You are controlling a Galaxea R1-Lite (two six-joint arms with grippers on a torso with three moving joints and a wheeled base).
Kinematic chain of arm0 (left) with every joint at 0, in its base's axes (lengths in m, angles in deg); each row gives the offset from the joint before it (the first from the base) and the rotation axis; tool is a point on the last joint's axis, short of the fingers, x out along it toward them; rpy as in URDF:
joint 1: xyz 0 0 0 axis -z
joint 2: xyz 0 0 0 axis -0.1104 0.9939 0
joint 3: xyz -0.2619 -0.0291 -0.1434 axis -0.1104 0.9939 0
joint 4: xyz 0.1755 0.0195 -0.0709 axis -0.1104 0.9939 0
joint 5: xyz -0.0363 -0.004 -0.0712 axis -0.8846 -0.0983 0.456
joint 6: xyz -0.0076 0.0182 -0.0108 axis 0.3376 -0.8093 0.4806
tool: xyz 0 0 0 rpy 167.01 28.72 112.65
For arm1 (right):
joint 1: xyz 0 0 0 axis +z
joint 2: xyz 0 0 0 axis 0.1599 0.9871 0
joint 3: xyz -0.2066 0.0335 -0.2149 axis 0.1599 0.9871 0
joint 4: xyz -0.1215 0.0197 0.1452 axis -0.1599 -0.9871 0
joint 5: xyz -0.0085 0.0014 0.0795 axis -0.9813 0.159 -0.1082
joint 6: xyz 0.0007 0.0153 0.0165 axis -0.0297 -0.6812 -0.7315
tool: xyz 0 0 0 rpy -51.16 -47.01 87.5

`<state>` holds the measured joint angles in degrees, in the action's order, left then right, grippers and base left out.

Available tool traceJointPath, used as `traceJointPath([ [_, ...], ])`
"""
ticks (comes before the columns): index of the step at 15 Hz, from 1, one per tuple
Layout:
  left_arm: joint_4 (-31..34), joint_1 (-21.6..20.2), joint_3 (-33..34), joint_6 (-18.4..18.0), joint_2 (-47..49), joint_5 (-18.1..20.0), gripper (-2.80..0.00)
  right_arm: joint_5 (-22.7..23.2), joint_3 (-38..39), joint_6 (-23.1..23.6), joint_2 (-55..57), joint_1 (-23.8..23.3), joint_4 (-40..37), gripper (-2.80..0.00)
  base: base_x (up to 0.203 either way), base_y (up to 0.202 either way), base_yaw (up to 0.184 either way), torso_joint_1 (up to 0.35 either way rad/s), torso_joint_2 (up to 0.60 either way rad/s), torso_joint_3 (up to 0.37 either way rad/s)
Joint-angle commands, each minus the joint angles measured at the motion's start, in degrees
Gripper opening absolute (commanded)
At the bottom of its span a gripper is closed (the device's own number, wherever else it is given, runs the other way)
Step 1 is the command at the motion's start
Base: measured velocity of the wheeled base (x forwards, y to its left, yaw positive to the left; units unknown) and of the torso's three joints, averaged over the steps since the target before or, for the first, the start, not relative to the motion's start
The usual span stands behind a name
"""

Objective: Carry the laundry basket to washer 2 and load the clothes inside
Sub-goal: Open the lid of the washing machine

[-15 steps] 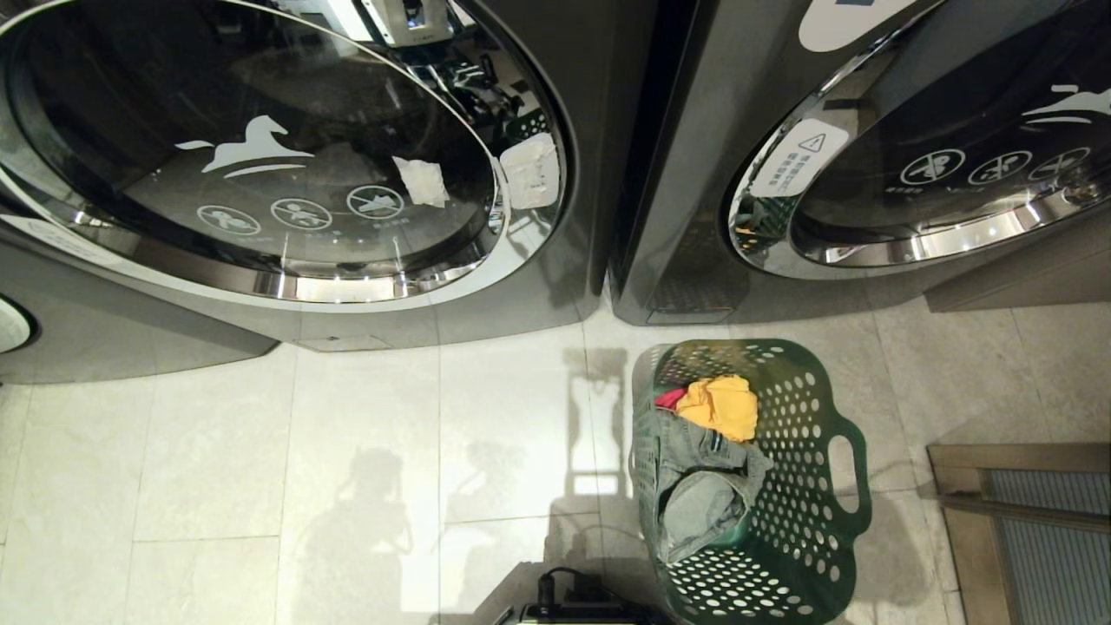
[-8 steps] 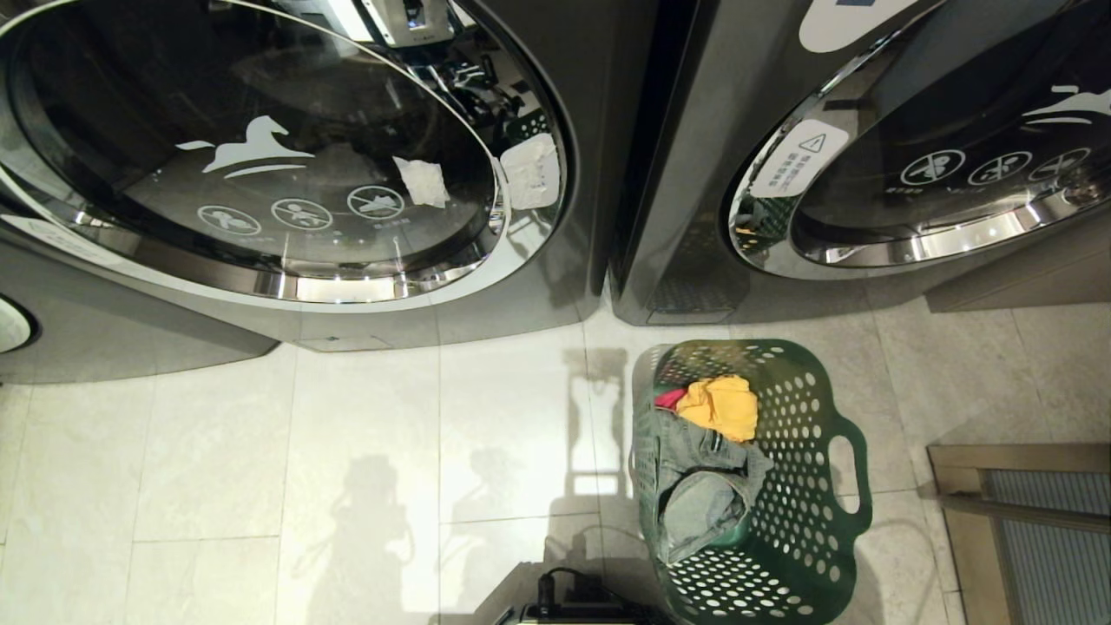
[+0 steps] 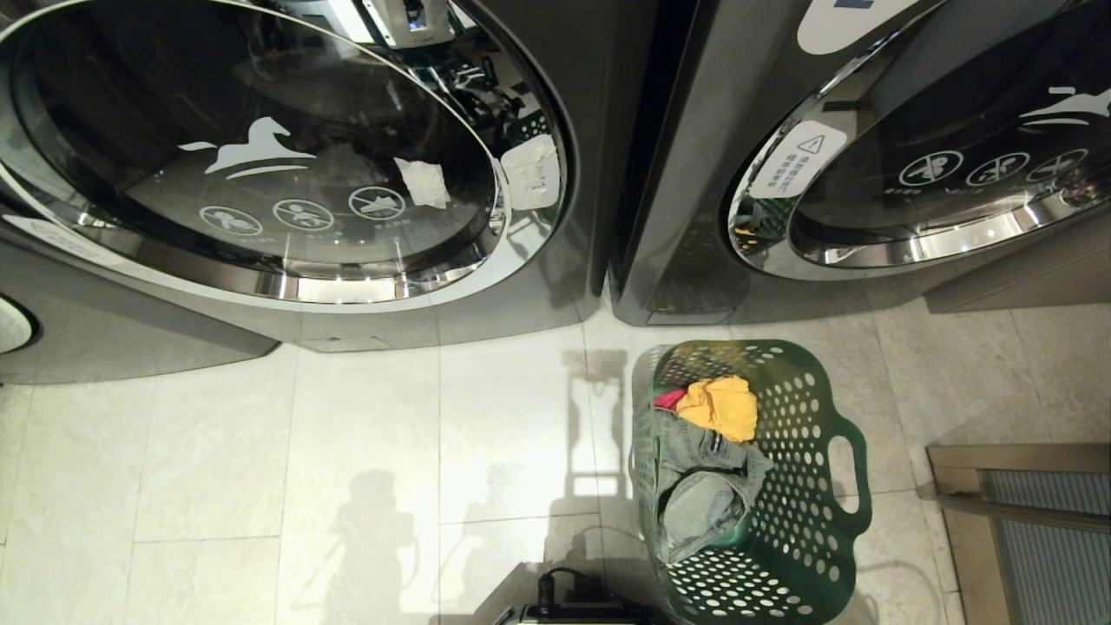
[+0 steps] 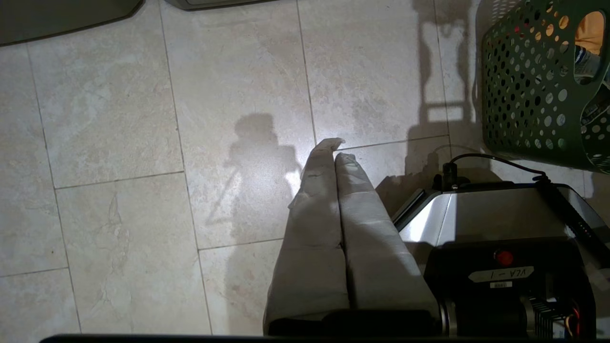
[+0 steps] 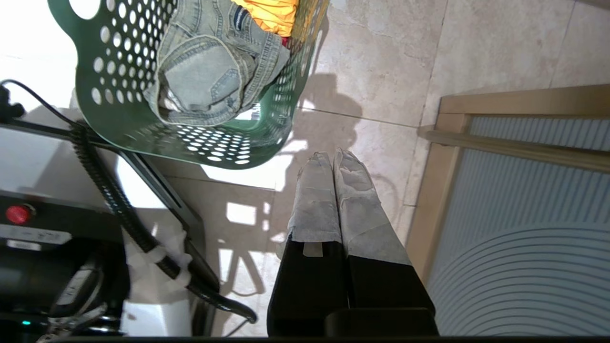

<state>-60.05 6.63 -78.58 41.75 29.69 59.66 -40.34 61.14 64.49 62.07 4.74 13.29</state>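
The dark green laundry basket (image 3: 855,486) stands on the tiled floor in front of the right-hand washer (image 3: 694,174). The clothes lie in it: grey jeans (image 3: 694,495), a yellow-orange cloth (image 3: 720,406) and a bit of red cloth (image 3: 668,398). Two dark grey washers stand side by side; no numeral shows, so I cannot tell which is washer 2. My left gripper (image 4: 336,147) is shut and empty over bare floor, well clear of the basket (image 4: 524,95). My right gripper (image 5: 333,155) is shut and empty, just beside the basket's near end (image 5: 124,109). Neither gripper shows in the head view.
The left washer's round glass door (image 3: 260,156) is shut. My base (image 4: 500,228) with its black cable sits just behind the basket. A wood-framed ribbed panel (image 3: 1024,529) lies on the floor to the right, close to my right gripper.
The arms' shadows on the floor have slid toward my base. Basket, clothes and washers have not moved.
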Motion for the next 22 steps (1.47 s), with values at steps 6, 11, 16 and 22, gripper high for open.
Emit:
traceJointPath([
  [6,0.19,0.06,0.13,1.21,-1.05,-0.14,-2.80,0.35,-0.11,-6.62,-6.49,4.40,-2.26,-2.80,0.000,0.000,0.000,0.000,0.00,0.000],
  [11,0.19,0.06,0.13,1.83,-1.05,-0.67,-2.80,-0.05,0.01,-9.17,-16.23,4.81,-2.78,-2.80,0.000,0.000,0.000,0.000,0.00,0.000],
  [16,0.19,0.06,0.13,1.41,-1.05,-0.93,-2.80,-0.51,0.03,-13.18,-16.22,4.81,-2.75,-2.80,0.000,0.000,0.000,0.000,0.00,0.000],
  [22,0.19,0.06,0.16,1.35,-1.05,-2.00,-2.80,-1.49,0.02,-13.54,-16.22,4.79,-2.76,-2.80,0.000,0.000,0.000,0.000,0.00,0.000],
])
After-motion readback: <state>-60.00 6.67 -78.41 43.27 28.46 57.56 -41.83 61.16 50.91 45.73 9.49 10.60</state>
